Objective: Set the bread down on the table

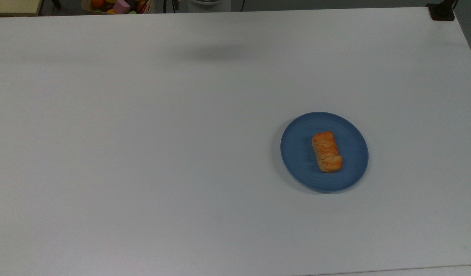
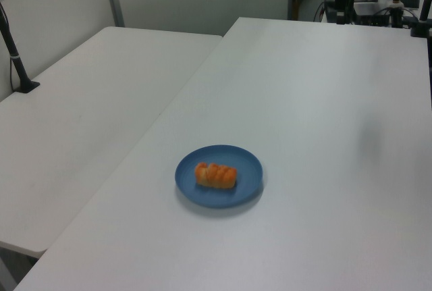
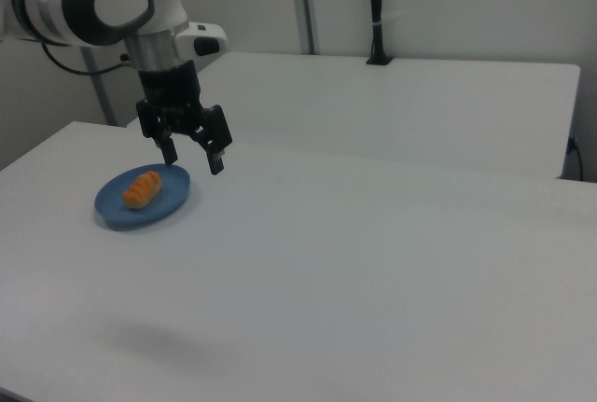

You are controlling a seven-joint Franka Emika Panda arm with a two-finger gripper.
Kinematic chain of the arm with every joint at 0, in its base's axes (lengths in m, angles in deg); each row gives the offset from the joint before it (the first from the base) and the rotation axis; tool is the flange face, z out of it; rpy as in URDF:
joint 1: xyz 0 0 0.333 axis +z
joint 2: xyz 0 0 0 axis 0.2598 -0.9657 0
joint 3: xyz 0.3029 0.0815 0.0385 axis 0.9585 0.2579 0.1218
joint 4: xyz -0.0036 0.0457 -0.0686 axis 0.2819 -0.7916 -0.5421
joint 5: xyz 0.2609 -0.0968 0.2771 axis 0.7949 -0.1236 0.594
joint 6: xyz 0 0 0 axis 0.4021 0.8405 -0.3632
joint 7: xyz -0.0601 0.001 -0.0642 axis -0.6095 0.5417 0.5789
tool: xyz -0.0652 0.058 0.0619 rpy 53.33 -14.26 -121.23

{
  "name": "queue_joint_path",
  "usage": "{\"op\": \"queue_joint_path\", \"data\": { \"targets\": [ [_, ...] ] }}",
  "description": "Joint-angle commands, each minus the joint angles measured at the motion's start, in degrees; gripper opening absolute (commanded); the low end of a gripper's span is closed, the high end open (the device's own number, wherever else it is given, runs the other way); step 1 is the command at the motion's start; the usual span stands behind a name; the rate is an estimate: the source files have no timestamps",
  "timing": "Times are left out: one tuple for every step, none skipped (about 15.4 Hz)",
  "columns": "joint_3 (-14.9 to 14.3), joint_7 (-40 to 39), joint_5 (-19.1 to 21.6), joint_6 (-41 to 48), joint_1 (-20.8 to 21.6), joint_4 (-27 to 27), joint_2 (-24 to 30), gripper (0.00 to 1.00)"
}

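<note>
Below the open, empty pincer (image 3: 194,152), the bread (image 3: 142,189) sat on the blue plate (image 3: 117,214), not yet on the tabletop (image 3: 373,262).

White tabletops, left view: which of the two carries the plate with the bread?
The table on the left view's right: the blue plate with the bread rests on it. The adjoining tabletop to its left carries a black post's base.

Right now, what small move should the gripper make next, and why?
Probably bring the gripper over the bread and lower it. The fingers stand open and empty in the air, and the bread lies on the blue plate, not yet on the table.
</note>
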Motion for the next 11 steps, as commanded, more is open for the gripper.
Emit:
{"op": "queue_joint_path", "data": {
  "targets": [
    [0.0,-1.1,0.6,0.5,0.0,-0.4,0.7,1.0],
    [0.0,-1.1,0.6,0.5,0.0,-0.4,0.7,1.0],
    [0.0,-1.0,0.6,0.5,-0.1,-0.4,0.7,1.0],
    [0.0,-1.0,0.6,0.5,-0.1,-0.4,0.7,1.0],
    [0.0,-1.0,0.6,0.5,-0.1,-0.4,0.7,1.0],
    [0.0,-1.0,0.6,0.6,-0.1,-0.4,0.7,1.0],
    [0.0,-1.0,0.6,0.6,0.0,-0.4,0.7,1.0],
    [0.0,-1.0,0.6,0.6,0.0,-0.4,0.7,1.0],
    [0.0,-0.9,0.6,0.6,0.2,-0.3,0.6,1.0],
    [0.0,-0.5,0.7,0.6,0.4,0.5,0.5,1.0],
    [0.3,-0.2,1.0,1.2,0.8,2.5,-0.8,1.0]
  ]
}}
